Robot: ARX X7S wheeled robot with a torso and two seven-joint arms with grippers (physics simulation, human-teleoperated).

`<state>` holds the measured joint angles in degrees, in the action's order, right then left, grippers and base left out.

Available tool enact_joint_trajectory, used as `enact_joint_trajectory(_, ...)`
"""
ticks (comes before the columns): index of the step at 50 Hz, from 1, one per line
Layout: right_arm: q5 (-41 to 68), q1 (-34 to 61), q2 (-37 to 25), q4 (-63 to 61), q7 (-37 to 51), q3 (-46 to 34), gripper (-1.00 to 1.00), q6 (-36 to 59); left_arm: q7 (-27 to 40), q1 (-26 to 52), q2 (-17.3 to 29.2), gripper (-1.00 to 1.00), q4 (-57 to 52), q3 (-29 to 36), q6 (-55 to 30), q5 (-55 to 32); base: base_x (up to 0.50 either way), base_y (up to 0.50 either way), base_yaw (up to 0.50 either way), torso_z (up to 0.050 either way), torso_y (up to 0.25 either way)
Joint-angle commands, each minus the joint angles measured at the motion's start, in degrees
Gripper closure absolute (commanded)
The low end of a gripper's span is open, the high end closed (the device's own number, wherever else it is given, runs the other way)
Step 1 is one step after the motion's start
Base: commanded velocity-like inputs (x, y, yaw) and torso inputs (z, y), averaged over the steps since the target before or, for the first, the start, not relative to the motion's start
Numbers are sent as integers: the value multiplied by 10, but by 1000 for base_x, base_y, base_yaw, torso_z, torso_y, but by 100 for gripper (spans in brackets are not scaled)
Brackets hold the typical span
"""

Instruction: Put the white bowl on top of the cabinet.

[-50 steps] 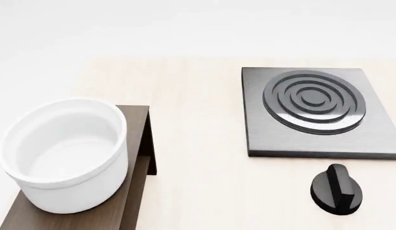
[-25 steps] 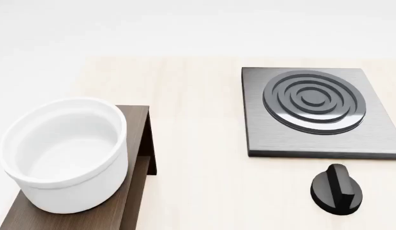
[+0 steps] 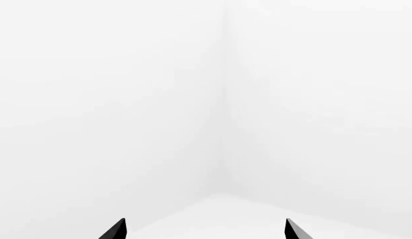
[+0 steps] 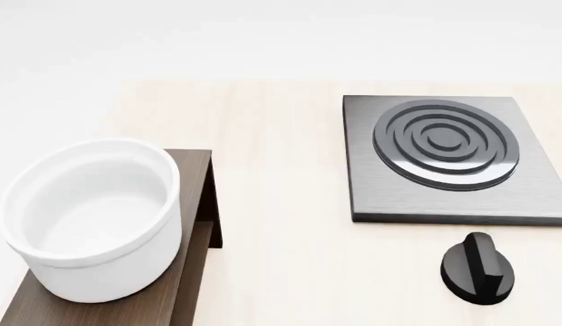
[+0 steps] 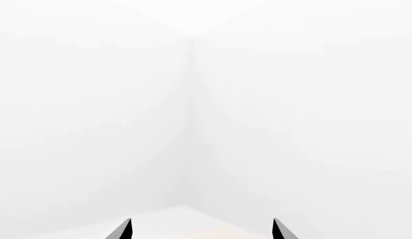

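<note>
The white bowl (image 4: 90,217) stands upright on the flat top of the dark brown cabinet (image 4: 194,170) at the head view's lower left. Neither arm shows in the head view. In the left wrist view my left gripper (image 3: 204,230) is open, its two dark fingertips wide apart with nothing between them, facing a bare white room corner. My right gripper (image 5: 202,230) is open in the right wrist view, also empty and facing white walls. Neither wrist view shows the bowl or the cabinet.
A grey square stove plate (image 4: 444,159) with concentric rings lies on the pale wooden table (image 4: 281,204) at the right. A black knob (image 4: 478,267) sits in front of it. Bare tabletop lies between the cabinet and the stove plate.
</note>
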<state>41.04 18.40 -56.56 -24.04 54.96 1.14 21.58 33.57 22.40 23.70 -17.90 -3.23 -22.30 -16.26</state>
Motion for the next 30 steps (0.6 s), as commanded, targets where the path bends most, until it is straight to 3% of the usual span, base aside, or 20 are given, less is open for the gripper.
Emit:
enact_joint_trajectory(1, 3, -7, -6, -12, 8, 12, -100, 4, 2, -1, 4, -100, -17, -2, -8, -4, 0, 0, 0, 0, 0)
enact_joint_trajectory(30, 5, -38, -12, -4, 32, 58, -100, 10, 10, -5, 20, -100, -96, -29, -39, -34, 0, 0, 0, 0, 0)
